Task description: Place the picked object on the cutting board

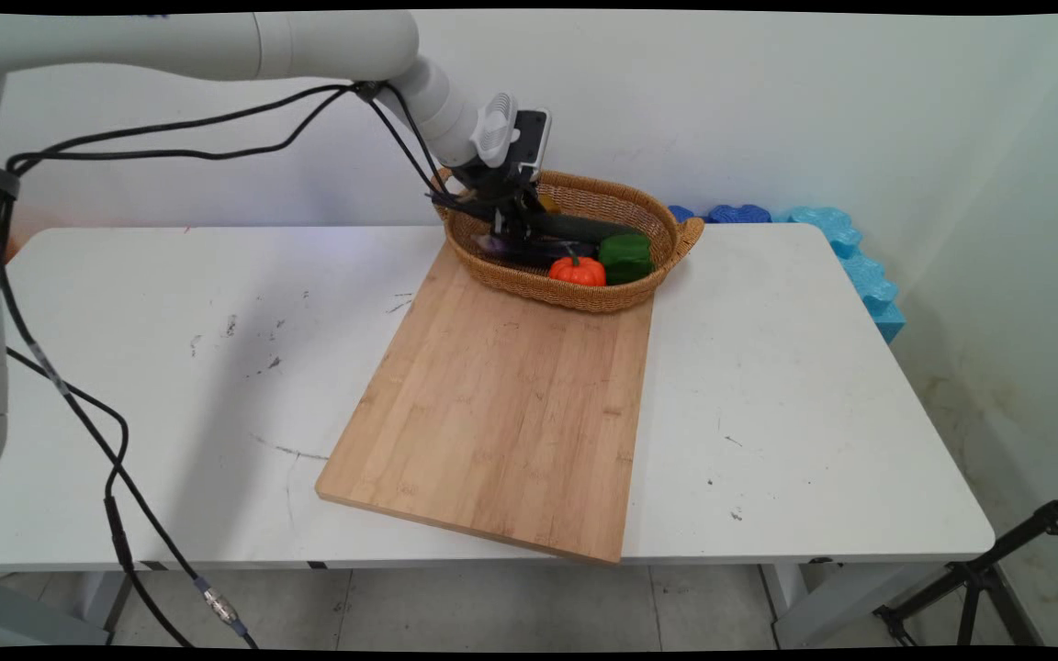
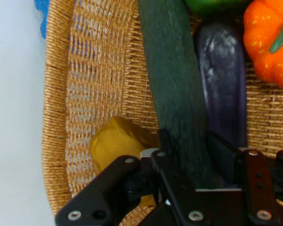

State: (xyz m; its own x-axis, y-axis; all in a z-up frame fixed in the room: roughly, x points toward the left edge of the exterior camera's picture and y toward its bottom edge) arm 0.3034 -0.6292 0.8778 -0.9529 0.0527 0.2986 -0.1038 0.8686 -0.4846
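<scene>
Board [image 1: 501,404] lies bare in front. Your gripper [image 2: 191,157] is down in the basket [image 1: 575,289], clamped on the cucumber [image 2: 172,84], eggplant [image 2: 224,80] alongside.

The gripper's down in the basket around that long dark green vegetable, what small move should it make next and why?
Probably a short, straight lift. The gripper has a finger on each side of the cucumber at its end; the eggplant lies right alongside and a yellow piece on the other side, so sideways motion would likely nudge them.
</scene>
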